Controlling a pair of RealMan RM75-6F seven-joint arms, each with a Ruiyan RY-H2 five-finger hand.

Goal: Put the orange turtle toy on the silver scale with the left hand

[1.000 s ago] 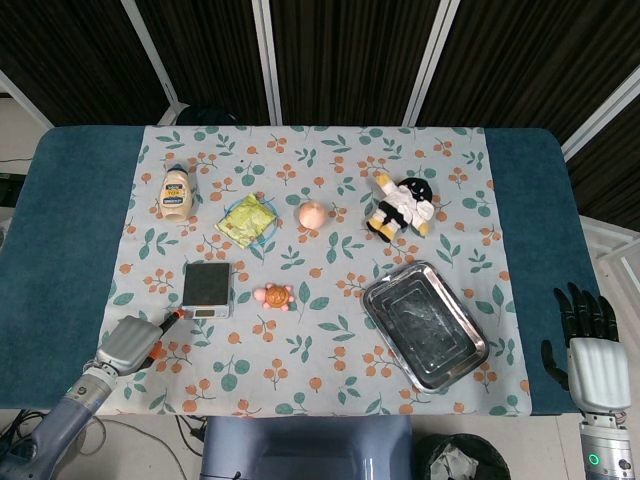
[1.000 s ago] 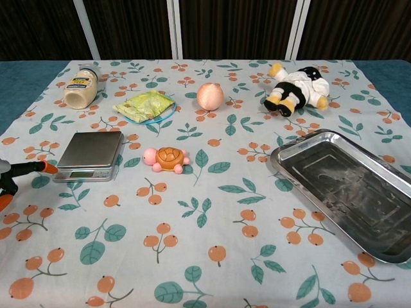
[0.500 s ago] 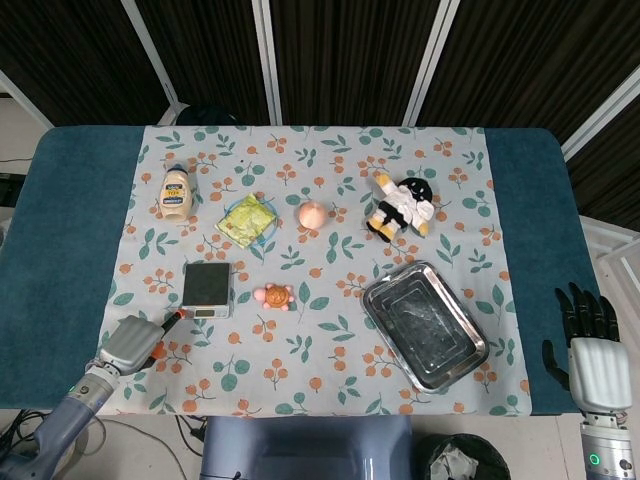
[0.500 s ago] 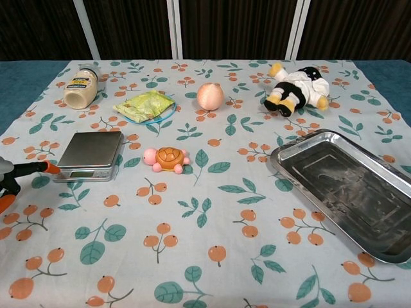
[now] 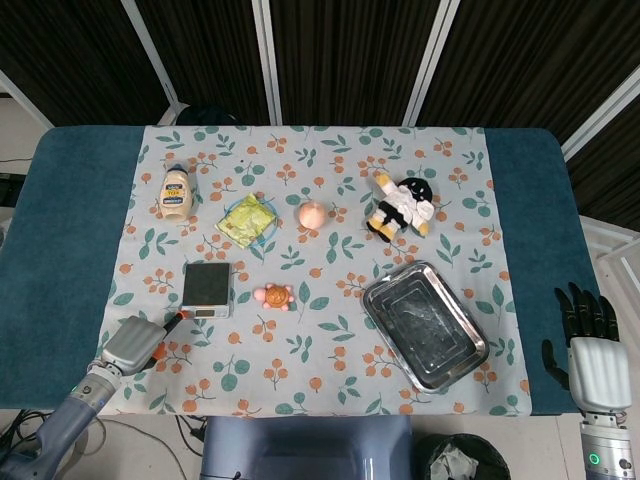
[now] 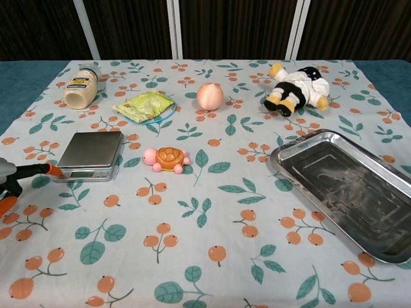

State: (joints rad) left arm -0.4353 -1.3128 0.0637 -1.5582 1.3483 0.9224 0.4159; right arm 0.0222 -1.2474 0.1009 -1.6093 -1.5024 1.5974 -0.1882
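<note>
The left hand [image 5: 128, 343] hangs over the tabletop's front left corner, holding nothing, an orange-tipped finger [image 6: 50, 169] stretched toward the silver scale [image 6: 90, 154] and stopping right at its near left corner. The scale, a flat square with a dark platform and a small display along its front edge, sits left of centre with nothing on it. Just beside it to the right lies the orange turtle toy [image 6: 166, 158]: a small rubbery figure with a domed orange shell scored in plates, pale pink head pointing at the scale, and pink flippers flat on the floral cloth [image 5: 330, 390]. The right hand [image 5: 588, 350] is off the tabletop's front right corner, dark fingers spread and straight, grasping nothing.
</note>
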